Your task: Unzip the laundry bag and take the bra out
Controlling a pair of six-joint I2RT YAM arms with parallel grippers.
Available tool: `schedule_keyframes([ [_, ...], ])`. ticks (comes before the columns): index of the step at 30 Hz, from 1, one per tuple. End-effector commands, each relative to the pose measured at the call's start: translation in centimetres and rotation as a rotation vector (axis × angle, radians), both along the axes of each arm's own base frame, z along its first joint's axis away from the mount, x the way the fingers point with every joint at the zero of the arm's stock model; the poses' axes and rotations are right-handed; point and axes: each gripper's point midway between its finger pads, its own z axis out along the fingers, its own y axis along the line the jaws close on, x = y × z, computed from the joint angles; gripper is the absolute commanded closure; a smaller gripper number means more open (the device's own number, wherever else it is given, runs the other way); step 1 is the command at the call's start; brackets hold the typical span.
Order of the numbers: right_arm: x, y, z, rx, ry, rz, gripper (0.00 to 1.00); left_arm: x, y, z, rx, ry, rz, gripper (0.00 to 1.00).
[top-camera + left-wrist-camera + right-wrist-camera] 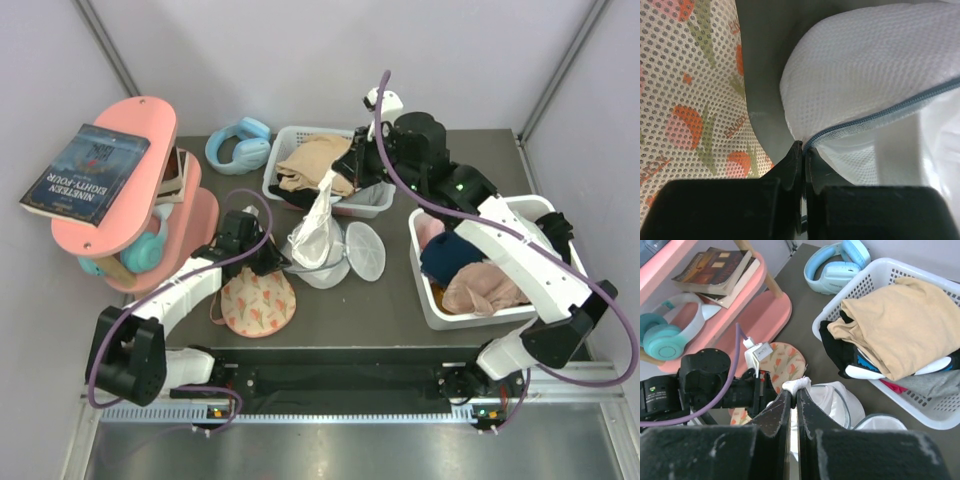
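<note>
The white mesh laundry bag [318,250] lies open mid-table, its round flap [366,250] spread to the right. My left gripper [283,264] is shut on the bag's zip rim [880,112] at its left end, seen close in the left wrist view [802,147]. My right gripper [330,183] is shut on the white bra [796,384] and holds it lifted above the bag. A round mesh pouch, peach-pink with red flowers, lies on the table left of the bag, outside it; it also shows in the wrist views [685,100] [787,360].
A white basket [372,208] with a tan garment stands just behind the bag. A second white basket [440,310] with clothes is at the right. A pink shelf [120,185] with a book and teal headphones stands at the left; blue headphones [240,145] lie behind.
</note>
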Motion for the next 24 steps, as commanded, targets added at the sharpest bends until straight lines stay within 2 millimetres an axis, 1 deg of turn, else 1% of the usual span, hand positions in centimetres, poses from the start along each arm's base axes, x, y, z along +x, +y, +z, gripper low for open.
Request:
schedule_keyframes([
  [1,-0.8,-2.0,7.2,0.122,-0.144,-0.029,1.00,1.6,-0.8,1.8,-0.021,-0.071,-0.010,1.00],
  [7,-1.3,-2.6,9.0,0.174,-0.155,-0.018,1.00,1.7,-0.8,2.0,-0.022,-0.074,-0.010,1.00],
  [9,-1.3,-2.8,9.3,0.182,-0.160,-0.020,1.00,1.7,-0.8,2.1,-0.022,-0.077,-0.008,1.00],
  [12,-1.1,-3.7,9.7,0.189,-0.166,-0.038,1.00,1.7,-0.7,2.2,-0.017,-0.081,-0.006,1.00],
  [15,-0.9,-4.9,10.2,0.190,-0.177,-0.065,1.00,1.7,-0.4,2.6,-0.004,-0.087,-0.001,1.00],
  [18,-0.4,-6.9,10.9,0.176,-0.198,-0.111,1.00,1.9,-0.1,3.5,0.016,-0.105,0.001,1.00],
  [21,0.4,-9.6,11.5,0.149,-0.223,-0.181,1.00,2.1,0.3,4.0,0.039,-0.119,0.006,1.00],
  [22,0.8,-11.2,11.9,0.134,-0.242,-0.219,1.00,2.0,0.4,4.1,0.045,-0.117,0.006,1.00],
  [24,1.2,-13.4,12.7,0.107,-0.268,-0.275,1.00,1.9,0.6,4.0,0.054,-0.118,0.009,1.00],
])
